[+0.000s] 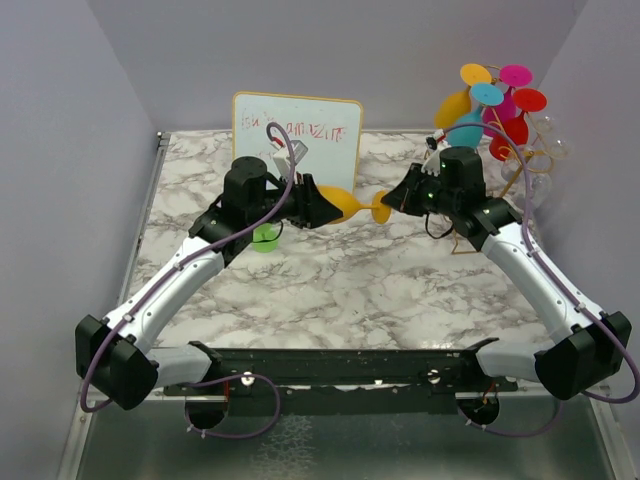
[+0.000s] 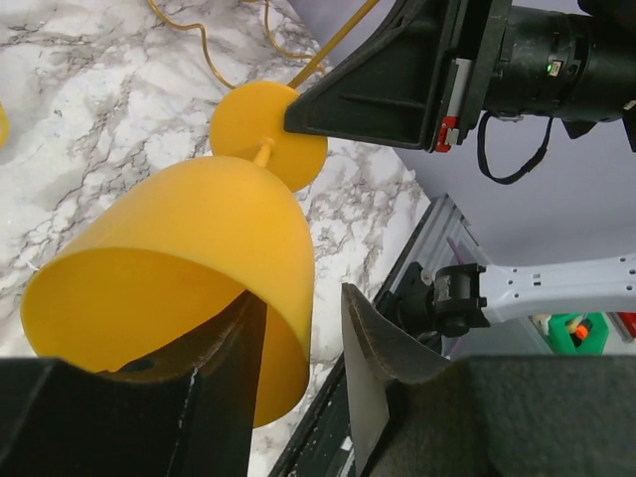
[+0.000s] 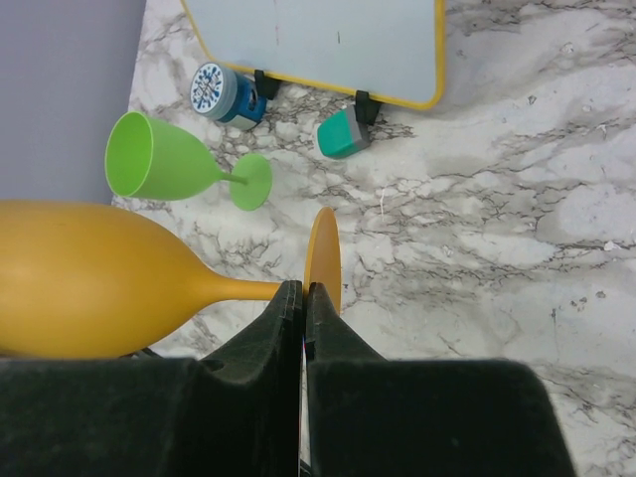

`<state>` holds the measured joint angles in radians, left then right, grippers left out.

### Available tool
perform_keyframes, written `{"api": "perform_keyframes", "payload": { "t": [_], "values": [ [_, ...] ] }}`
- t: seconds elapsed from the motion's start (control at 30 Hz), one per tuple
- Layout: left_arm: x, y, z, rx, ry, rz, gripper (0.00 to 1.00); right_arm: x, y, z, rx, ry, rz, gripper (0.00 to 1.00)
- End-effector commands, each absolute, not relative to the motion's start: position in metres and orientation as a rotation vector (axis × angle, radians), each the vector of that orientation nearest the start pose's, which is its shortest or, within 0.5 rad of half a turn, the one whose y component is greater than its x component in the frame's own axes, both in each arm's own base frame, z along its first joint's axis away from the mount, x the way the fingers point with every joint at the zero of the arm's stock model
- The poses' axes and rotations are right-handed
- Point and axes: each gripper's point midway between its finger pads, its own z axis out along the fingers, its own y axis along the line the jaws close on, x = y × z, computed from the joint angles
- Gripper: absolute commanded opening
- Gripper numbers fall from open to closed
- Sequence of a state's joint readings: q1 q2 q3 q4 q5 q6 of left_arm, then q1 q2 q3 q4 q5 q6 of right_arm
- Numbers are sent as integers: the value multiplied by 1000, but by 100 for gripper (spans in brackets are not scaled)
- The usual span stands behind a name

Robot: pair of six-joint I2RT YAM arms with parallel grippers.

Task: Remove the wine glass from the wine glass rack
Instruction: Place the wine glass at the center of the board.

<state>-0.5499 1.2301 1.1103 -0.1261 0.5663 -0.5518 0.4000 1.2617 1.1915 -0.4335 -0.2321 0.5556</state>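
Note:
A yellow wine glass (image 1: 345, 205) hangs level above the table between my two grippers. My right gripper (image 1: 395, 200) is shut on the edge of its round foot (image 3: 323, 263), in the right wrist view (image 3: 303, 288). My left gripper (image 2: 298, 308) is open across the bowl's rim (image 2: 179, 248). One finger is inside the bowl and the other is outside with a gap to the wall. The gold wire wine glass rack (image 1: 520, 175) stands at the back right. Several coloured glasses hang on it.
A green wine glass (image 3: 164, 164) lies on its side on the marble table, under the left arm (image 1: 265, 238). A yellow-framed whiteboard (image 1: 297, 130) stands at the back. A blue tub (image 3: 224, 91) and a teal eraser (image 3: 343, 134) lie at its foot.

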Motion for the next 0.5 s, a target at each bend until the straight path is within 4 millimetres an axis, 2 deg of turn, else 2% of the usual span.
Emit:
{"api": "perform_keyframes", "payload": {
  "t": [0.0,0.07,0.2,0.27,0.4,0.47],
  "values": [
    [263,-292,314,469,1918,-1239,37,323,211,274,8,2123,874,1],
    [263,-293,314,471,1917,-1242,30,321,212,272,6,2126,877,1],
    [263,-292,313,467,1919,-1235,28,320,213,269,14,2132,890,1],
    [263,-292,314,470,1919,-1236,18,319,213,268,16,2135,896,1],
    [264,-292,312,473,1930,-1229,9,317,215,266,30,2139,919,1],
    [264,-292,312,474,1930,-1228,0,316,217,265,29,2142,937,3]
  ]
}}
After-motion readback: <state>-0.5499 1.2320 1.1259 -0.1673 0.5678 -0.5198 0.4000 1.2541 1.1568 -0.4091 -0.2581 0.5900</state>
